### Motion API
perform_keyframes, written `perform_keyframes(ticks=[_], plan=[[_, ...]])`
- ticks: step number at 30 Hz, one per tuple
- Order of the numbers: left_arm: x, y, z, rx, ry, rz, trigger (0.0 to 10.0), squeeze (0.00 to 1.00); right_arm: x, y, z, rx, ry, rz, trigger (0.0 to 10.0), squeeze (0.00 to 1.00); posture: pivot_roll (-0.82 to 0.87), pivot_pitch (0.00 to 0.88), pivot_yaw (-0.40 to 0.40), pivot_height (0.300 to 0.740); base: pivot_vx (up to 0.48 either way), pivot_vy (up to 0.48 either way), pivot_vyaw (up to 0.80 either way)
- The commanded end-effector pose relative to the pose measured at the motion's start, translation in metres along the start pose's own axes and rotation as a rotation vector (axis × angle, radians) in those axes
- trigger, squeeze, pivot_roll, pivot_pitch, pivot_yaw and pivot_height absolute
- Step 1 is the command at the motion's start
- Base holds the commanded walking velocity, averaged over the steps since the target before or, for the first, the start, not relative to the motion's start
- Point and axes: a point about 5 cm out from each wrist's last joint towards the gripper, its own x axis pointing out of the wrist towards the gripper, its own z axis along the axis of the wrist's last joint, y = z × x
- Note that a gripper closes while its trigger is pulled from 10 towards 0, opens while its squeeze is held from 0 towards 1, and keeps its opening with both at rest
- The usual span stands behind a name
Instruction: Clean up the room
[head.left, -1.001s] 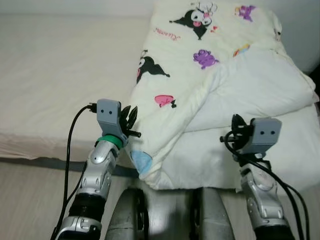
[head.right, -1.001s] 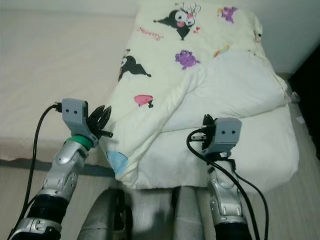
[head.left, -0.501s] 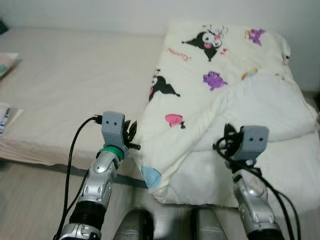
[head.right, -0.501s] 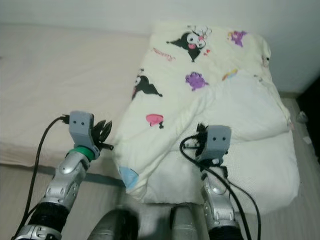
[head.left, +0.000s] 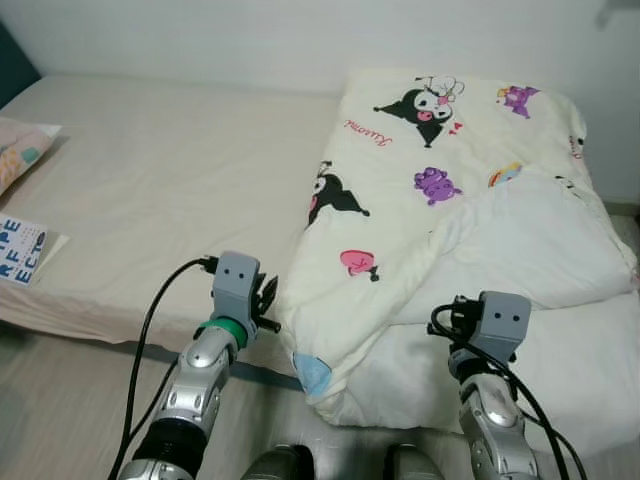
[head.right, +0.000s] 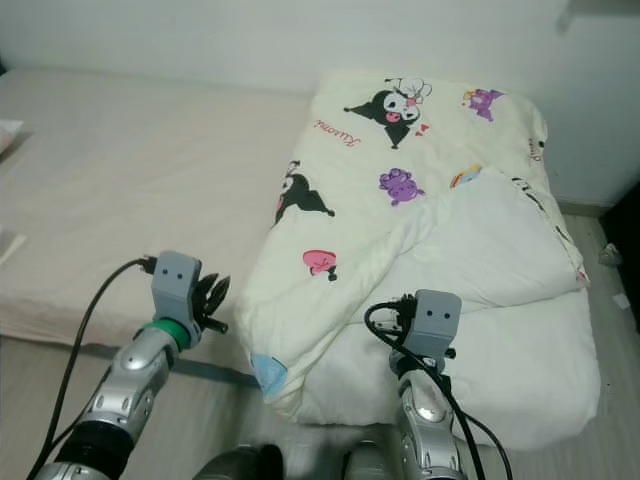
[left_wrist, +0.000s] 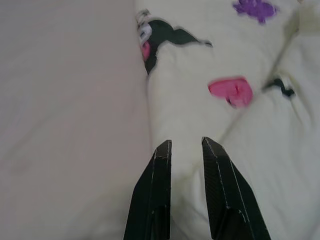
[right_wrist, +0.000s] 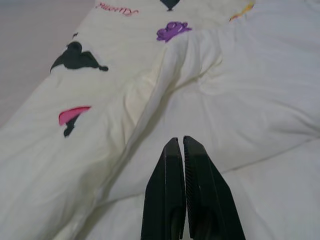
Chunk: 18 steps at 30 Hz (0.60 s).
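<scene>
**Both grippers raised at the edge of a bed with a folded cartoon quilt**

A cream quilt (head.left: 440, 200) printed with cartoon figures is seen lying folded on the right half of a bed (head.left: 150, 190), its near corner hanging over the bed's front edge. The bare beige sheet is seen on the bed's left half.

The left gripper (head.left: 266, 303) is held just beside the quilt's left edge, above the bed's front edge. In the left wrist view its fingers (left_wrist: 152, 195) are seen narrowly parted, nothing between them, pointed along the line where quilt meets sheet; a pink print and a black-and-white figure are seen ahead of the tips.

The right gripper (right_wrist: 180, 150) is held in front of the quilt's white folded-back part, close to the front edge. In the right wrist view its fingers (right_wrist: 170, 195) are seen pressed together, empty, aimed at the fold where the printed side overlaps the white underside. From the head views these fingers are hidden behind the grey wrist camera housing (head.left: 503, 320).

At the far left of the left eye view a pillow corner (head.left: 18, 155) and a printed paper (head.left: 20, 250) are seen on the bed.
</scene>
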Motion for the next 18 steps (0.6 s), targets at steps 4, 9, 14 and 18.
perform_keyframes(ticks=[4, 9, 14, 18], plan=[[-0.007, 0.002, -0.022, 0.017, 0.079, 0.017, 10.0, 0.0, -0.004, 0.0, -0.015, 0.025, 0.059, 0.004, 10.0, 0.0, -0.02, 0.054, 0.124, 0.74, 0.0, 0.0, -0.4], [-0.006, 0.002, -0.024, 0.0, 0.09, 0.037, 10.0, 0.0, -0.004, -0.004, -0.022, 0.045, 0.103, -0.006, 10.0, 0.0, -0.01, 0.073, 0.129, 0.74, 0.0, 0.0, -0.8], [-0.005, -0.005, -0.023, 0.023, 0.084, 0.007, 10.0, 0.0, -0.003, 0.0, -0.032, 0.052, 0.18, 0.043, 10.0, 0.0, -0.01, 0.097, 0.138, 0.74, 0.0, 0.0, -0.76], [-0.003, -0.005, -0.02, 0.007, 0.076, 0.034, 10.0, 0.0, -0.001, 0.003, -0.032, 0.092, 0.186, 0.059, 10.0, 0.0, -0.01, 0.112, 0.137, 0.74, 0.0, 0.0, -0.15]])
